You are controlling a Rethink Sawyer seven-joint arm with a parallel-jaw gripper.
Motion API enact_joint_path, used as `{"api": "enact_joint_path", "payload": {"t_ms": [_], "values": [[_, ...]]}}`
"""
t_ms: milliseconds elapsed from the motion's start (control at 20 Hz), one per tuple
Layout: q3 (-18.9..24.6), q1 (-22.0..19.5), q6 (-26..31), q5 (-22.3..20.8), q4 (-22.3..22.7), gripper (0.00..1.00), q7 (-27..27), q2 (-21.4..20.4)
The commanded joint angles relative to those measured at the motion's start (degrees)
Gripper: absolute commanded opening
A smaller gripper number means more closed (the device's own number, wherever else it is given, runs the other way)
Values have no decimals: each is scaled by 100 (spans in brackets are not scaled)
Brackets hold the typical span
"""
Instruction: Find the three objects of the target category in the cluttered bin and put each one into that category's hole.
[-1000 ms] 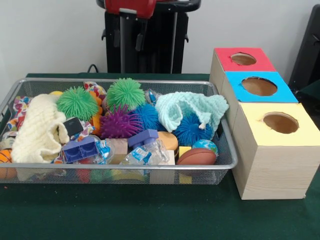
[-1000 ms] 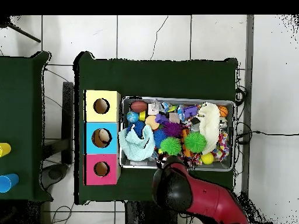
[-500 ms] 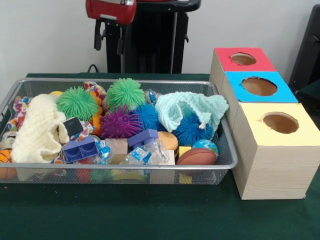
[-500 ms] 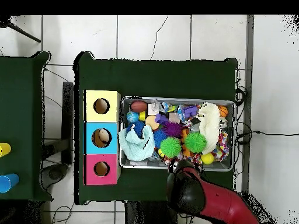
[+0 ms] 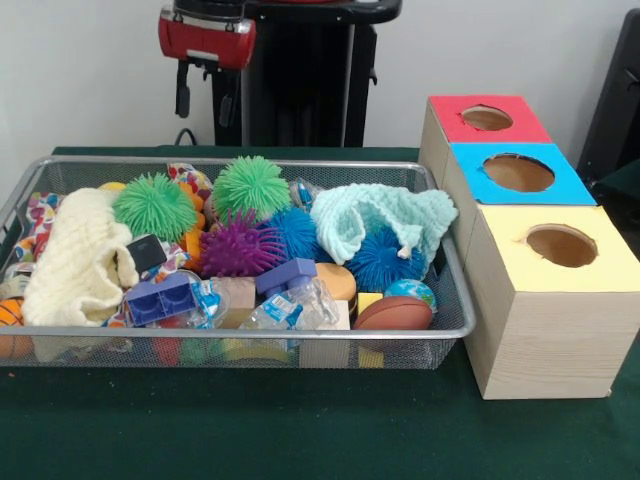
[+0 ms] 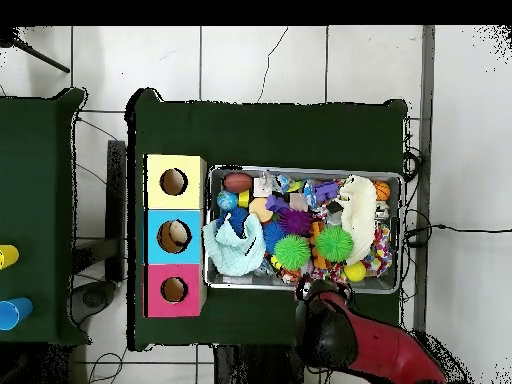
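While the search has barely begun, the front view reads like this from left to right. At the far left, a silver wire-mesh bin [image 5: 455, 330] fills the lower left and centre of the frame, packed with toys. Polka-dot cloth [image 5: 40, 212] peeks out at its left end, half buried beside a cream waffle cloth [image 5: 75, 262]. Another dotted piece [image 5: 190, 180] shows near the back rim, between two green spiky balls [image 5: 152, 206]. A third piece cannot be made out for certain.

Above, at upper left of centre, the gripper [image 5: 204, 95] hangs from a red arm, over the bin's far edge, holding nothing; its two dark fingers [image 5: 183, 95] stand apart.

Toward the centre sit purple and blue spiky balls, then a mint-green knitted cloth [image 5: 380, 215].

At the right stands a row of three boxes; the nearest, yellow-topped, has the target hole [image 5: 561, 244]. No dotted cloth shows in or on that box, so all three pieces seem left to find, lift and drop.
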Motion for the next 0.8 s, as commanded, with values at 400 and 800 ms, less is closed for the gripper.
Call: {"api": "enact_joint_path", "payload": {"t_ms": [400,800], "values": [[382,-100,-986,-657,-536,100,501,1074],[382,10,-461,-738,-854,100,248,913]]}}
